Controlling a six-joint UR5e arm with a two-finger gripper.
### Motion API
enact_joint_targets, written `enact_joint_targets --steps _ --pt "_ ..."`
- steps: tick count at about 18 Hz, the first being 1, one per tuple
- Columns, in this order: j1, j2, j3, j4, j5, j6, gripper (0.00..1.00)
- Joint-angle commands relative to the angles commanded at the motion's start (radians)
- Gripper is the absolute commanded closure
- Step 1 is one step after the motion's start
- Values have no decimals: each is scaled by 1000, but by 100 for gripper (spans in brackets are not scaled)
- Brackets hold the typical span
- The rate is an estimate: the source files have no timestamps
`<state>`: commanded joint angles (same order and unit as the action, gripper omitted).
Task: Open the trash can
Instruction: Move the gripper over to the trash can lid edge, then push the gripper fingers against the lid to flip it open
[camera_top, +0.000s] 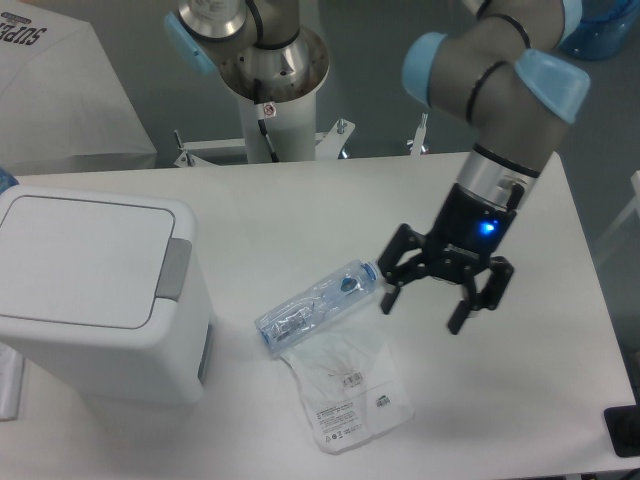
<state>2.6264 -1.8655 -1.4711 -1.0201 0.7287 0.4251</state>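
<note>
I'm seeing a white trash can (95, 290) with grey latch (173, 270), a clear blue-capped bottle (318, 305), and a black hand (433, 298) glowing blue.

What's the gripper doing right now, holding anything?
Gripper: jaws open, holding nothing, in the air just right of the bottle.

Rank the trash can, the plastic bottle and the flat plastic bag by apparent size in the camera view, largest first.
1. Trash can, by far the largest.
2. Plastic bag and plastic bottle come close: the bag covers more area, the bottle looks about as long. I would not rank them firmly.
</note>
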Motion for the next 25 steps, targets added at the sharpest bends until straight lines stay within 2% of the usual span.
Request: enact_joint_targets --steps 4,7,9,12,25 --pt "-86 90 -49 2 0 7 0" --pt "-130 112 -63 24 -2 6 0" --pt "-161 115 -95 35 -3 11 0" --pt "-169 118 -135 98 -3 6 0" --pt "-174 114 -178 104 11 0 0"
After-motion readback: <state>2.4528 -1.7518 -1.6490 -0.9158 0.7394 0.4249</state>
